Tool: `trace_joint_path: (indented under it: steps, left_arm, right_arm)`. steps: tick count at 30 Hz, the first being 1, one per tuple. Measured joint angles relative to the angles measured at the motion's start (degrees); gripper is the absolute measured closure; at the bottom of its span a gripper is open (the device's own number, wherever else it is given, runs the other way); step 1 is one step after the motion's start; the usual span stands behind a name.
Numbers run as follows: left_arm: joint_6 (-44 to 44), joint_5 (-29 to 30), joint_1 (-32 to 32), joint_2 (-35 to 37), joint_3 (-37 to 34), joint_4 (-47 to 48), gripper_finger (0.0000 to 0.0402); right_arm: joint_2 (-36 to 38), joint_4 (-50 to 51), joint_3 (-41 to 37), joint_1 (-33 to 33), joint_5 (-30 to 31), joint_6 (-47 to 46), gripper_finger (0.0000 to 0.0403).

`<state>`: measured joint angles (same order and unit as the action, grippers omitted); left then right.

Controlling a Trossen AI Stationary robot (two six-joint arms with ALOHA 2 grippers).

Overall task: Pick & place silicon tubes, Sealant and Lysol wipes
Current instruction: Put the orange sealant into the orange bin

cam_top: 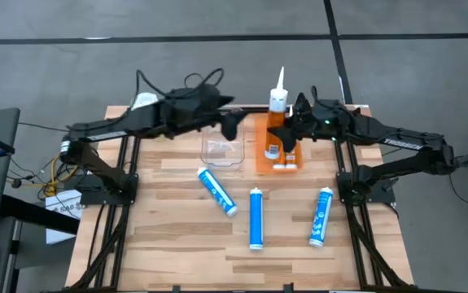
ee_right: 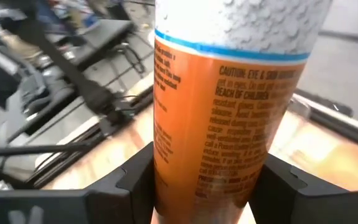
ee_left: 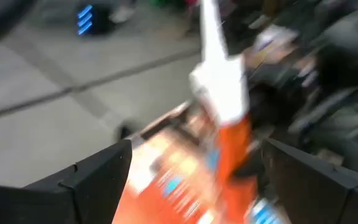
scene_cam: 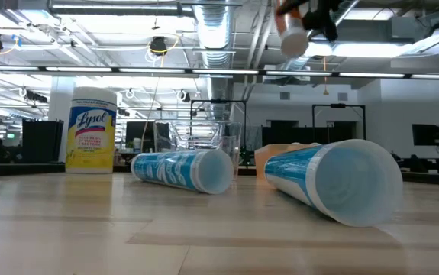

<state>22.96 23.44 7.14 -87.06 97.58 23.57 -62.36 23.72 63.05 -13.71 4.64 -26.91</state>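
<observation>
Right claw (ee_right: pixel 197 186) clamps the orange tube (cam_top: pixel 276 130) above the table's (cam_top: pixel 177 244) far edge; its nozzle blurs. Left claw (cam_top: pixel 232 124) stands apart nearby. Wipes (scene_cam: pixel 91 130) upright, arm-hidden from above.

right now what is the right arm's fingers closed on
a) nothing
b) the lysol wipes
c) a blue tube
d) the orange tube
d: the right wrist view shows the orange tube clamped between the right gripper fingers, and the high view shows it raised over the orange tray, while three blue tubes lie on the table and the wipes stand apart.
</observation>
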Motion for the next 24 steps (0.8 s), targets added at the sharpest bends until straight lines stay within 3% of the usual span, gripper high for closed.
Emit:
trace_joint_path:
  steps: [9, 16, 24]
  left_arm:
    - [14.0, 15.0, -2.5, 1.6, -0.2, 31.7, 0.0051]
    - [19.8, 19.9, -4.5, 1.5, -7.1, 36.3, 0.0051]
    - [25.1, 19.9, -5.2, 1.8, -16.2, 36.3, 0.0051]
  right_arm:
    - [-12.3, 7.0, 0.0, -7.8, -2.0, -9.2, 0.0219]
    - [-20.9, 8.2, 0.0, -9.3, -3.0, -13.6, 0.0219]
    - [-25.8, 7.4, 0.0, -9.3, 2.4, -15.7, 0.0223]
